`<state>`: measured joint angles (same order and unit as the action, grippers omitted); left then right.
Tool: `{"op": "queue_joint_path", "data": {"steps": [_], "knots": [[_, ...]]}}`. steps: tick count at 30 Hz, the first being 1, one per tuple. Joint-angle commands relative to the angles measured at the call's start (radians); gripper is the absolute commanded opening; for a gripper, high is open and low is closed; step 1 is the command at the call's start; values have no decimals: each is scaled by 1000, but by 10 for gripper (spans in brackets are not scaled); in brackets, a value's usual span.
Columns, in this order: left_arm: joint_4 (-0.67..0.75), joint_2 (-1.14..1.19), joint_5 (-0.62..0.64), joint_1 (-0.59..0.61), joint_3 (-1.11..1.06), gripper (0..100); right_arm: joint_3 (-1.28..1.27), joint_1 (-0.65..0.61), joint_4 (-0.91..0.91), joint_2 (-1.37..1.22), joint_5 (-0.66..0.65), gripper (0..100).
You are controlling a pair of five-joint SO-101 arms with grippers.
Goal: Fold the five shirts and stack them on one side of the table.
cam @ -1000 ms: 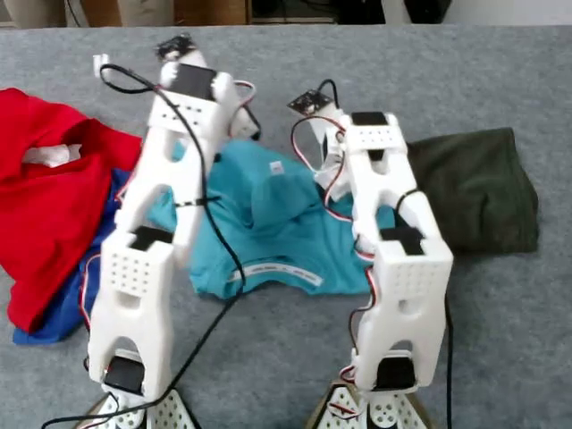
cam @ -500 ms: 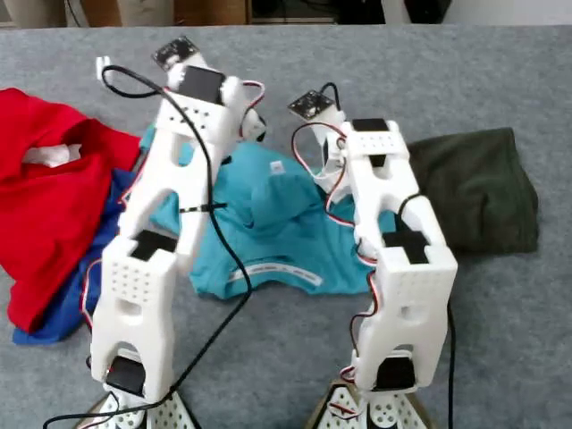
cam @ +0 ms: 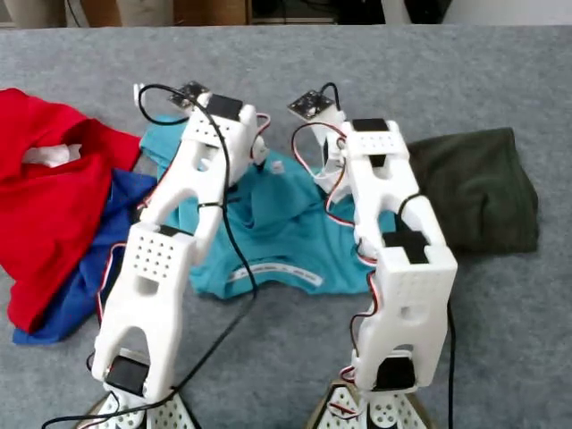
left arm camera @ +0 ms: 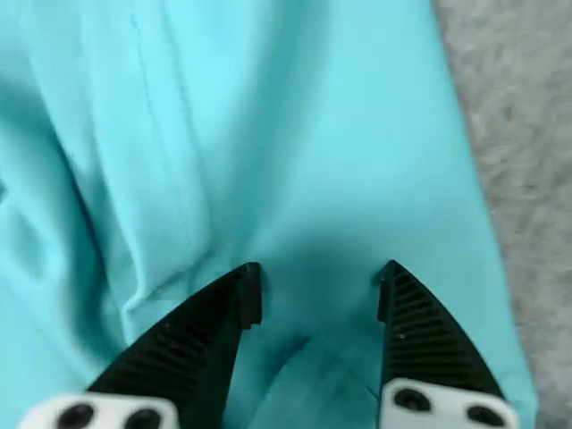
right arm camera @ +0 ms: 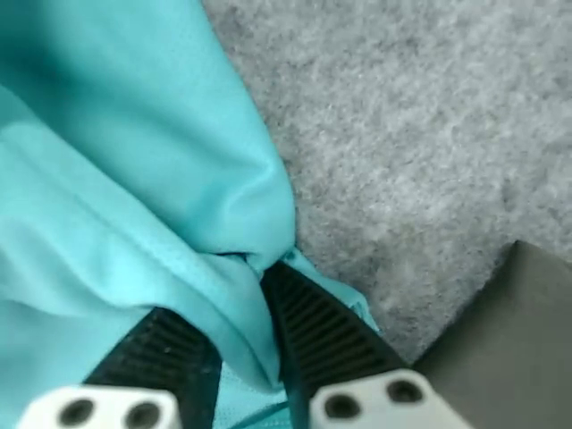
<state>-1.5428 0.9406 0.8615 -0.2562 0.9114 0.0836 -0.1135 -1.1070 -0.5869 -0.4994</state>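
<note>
Left end effector (left arm camera: 319, 268) wide over the teal shirt (left arm camera: 268, 134); right end effector (right arm camera: 255, 273) clamped on its edge.
High view: the teal shirt lies rumpled mid-surface (cam: 500, 340) with both arms over it. A red shirt (cam: 54, 197) and a blue shirt (cam: 80, 277) are heaped at one side, and a dark green shirt (cam: 478, 192) lies folded at the other, judged to be the start of the stack. Left wrist view: jaws are spread, tips just above or touching smooth cloth near a hem beside bare surface, and nothing is gripped; this is judged a line-up for a second hold. Right wrist view: jaws are nearly closed on a gathered fold at the shirt's border, near the green shirt's corner, judged to be anchoring that side so the cloth can be drawn flat and folded.
</note>
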Motion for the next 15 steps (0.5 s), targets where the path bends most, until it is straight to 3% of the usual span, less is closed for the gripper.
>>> {"op": "queue_joint_path", "data": {"steps": [1,8,15], "knots": [[2,-15,12,-26,40,225,-4,48,37,8,9,2],[-138,-5,14,-29,150,225,-4,56,37,8,11,2],[-164,1,9,-58,176,225,-4,56,37,8,11,2]]}}
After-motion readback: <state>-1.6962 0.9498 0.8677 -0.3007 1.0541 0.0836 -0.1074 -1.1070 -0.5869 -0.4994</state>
